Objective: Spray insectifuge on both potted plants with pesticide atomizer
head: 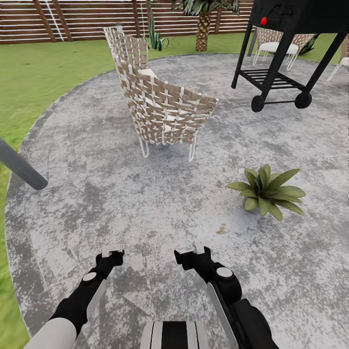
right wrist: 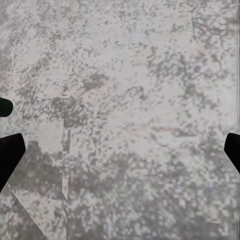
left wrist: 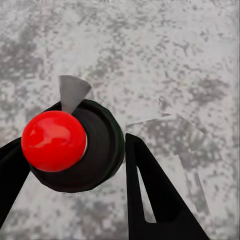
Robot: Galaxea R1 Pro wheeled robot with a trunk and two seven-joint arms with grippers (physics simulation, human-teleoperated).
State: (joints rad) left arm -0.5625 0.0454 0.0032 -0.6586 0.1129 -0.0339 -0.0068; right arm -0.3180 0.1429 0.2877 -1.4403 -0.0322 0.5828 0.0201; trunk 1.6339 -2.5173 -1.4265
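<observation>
My left gripper clenches the pesticide atomizer, red cap up, over the grey paving. One potted plant sits ahead right; my right gripper is released. A woven chair and black grill cart stand beyond.

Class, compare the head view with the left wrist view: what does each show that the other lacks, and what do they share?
Head view: a potted plant, a woven chair, a black grill, lawn and fence. Left wrist view: a red-topped dark round object, likely the pesticide atomizer end-on, gripped between fingers. Both: the left gripper and the grey paving.
</observation>
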